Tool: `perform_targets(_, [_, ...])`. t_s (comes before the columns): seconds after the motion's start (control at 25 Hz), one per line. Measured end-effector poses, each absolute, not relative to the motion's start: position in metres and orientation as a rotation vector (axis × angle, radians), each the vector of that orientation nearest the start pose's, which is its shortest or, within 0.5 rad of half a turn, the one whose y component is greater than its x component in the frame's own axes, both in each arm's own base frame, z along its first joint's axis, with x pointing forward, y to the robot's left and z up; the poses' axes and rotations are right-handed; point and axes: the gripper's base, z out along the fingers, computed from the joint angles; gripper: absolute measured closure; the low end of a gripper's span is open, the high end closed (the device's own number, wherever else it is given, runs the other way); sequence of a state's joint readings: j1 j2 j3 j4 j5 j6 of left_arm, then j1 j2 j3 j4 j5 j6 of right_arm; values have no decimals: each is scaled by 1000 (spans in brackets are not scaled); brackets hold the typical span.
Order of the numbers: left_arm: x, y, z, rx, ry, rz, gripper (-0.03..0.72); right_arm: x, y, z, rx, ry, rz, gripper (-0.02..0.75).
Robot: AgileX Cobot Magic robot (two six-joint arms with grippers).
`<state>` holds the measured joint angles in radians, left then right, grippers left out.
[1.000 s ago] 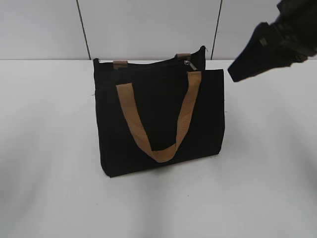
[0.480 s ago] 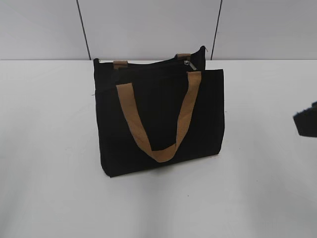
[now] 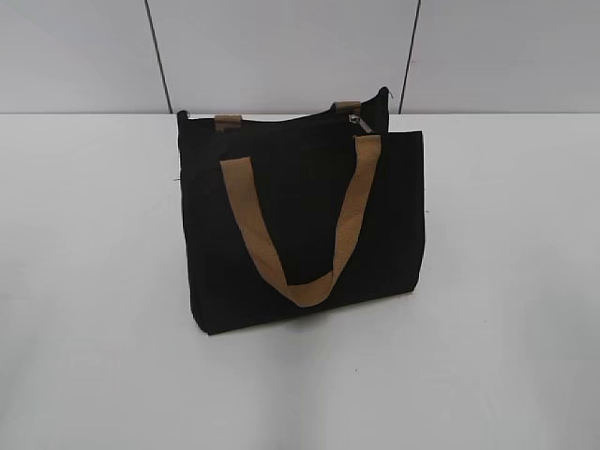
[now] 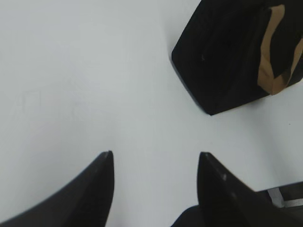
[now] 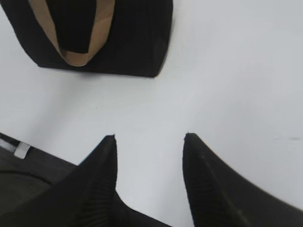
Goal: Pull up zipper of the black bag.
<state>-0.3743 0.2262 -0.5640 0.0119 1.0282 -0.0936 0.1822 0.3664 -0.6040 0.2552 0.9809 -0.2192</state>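
Observation:
The black bag [image 3: 300, 225] stands upright on the white table, its tan handle [image 3: 300, 225] hanging down the front panel. The zipper runs along the top edge, with the silver slider [image 3: 359, 123] near the right end. No gripper shows in the exterior view. My left gripper [image 4: 155, 153] is open and empty over bare table, with the bag's corner [image 4: 222, 56] at the upper right. My right gripper [image 5: 149, 136] is open and empty over bare table, with the bag's lower part [image 5: 128, 42] at the upper left.
The white table [image 3: 506, 281] spreads on all sides of the bag. A grey panelled wall [image 3: 281, 56] stands behind it. The table's front edge [image 5: 19, 151] shows at the lower left of the right wrist view.
My right arm was in the upper right of the exterior view, dropped to the right edge, and has now left that view. The bag has not moved.

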Motion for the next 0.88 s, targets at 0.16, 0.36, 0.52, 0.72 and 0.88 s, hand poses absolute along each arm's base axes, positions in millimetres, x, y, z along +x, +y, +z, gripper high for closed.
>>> perform_targets(0.16, [14,-5,290,324,2114,-247,266,25,17,299,-344,2129,217,379])
perform_targets(0.36, [7,-1,287,325,2081,-244,266,10,8,277,-286,2141,154,402])
perform_targets(0.52, [7,-1,285,327,2085,-238,266,6,3,271,-275,2140,91,423])
perform_targets(0.72, [6,-1,285,327,2085,-237,266,6,2,271,-273,2144,72,428])
perform_targets(0.88, [6,-1,285,327,2086,-237,270,6,1,271,-272,2144,65,429])
